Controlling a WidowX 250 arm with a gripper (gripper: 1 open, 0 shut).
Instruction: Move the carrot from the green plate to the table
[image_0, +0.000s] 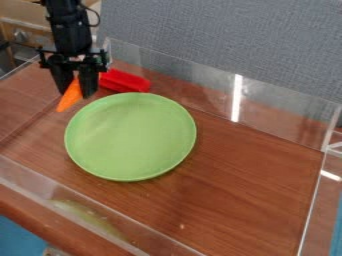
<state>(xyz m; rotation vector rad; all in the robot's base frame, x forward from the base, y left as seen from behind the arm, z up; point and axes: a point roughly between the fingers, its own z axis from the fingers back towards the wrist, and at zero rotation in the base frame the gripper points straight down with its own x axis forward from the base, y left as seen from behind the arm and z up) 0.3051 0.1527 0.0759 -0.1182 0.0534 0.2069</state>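
1. Camera view: gripper (70, 88) clamped on carrot (68, 96), hanging left of plate (130, 136), above table (254, 190)
2. Carrot likely light, rigid, smooth; mid-body grip suits

Carrot (68, 96) in pincer (74, 88), left of plate (130, 136); block (124, 79) behind plate.

Green plate (131, 137) and red block (124, 79) on table (254, 190)

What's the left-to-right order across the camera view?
carrot held in the gripper → red block → green plate
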